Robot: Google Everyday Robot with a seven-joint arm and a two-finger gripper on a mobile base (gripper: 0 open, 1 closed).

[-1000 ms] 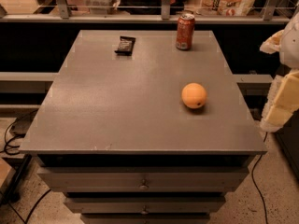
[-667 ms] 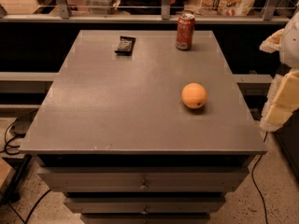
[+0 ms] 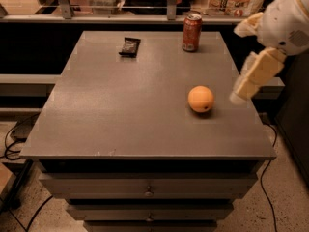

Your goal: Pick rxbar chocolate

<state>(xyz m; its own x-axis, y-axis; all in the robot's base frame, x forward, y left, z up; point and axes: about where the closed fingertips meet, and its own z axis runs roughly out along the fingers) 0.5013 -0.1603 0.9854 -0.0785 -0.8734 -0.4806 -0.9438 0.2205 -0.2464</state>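
Grey table (image 3: 120, 115): metal-looking top over drawers (image 3: 149, 185), with loads of bare room through the middle and the 6-to-9 o'clock side.
Rxbar (image 3: 130, 46): black wrapper, lying flat at about 11 o'clock, near the far edge and well apart from everything else.
Gripper (image 3: 248, 81): hanging just off the table's 3 o'clock edge. It's open.
Orange (image 3: 201, 99): at 3 o'clock, near the gripper and roughly on the straight line to the bar. I reckon a low sweep clips it and sends it rolling.
Can (image 3: 192, 32): upright at 1 o'clock and looks tippy, so an arm swinging wide could knock it.
Far edge: a shove instead of a clean grab could slide the bar off the back.
Best lane: high over the middle, then drop in from the 9 o'clock side.
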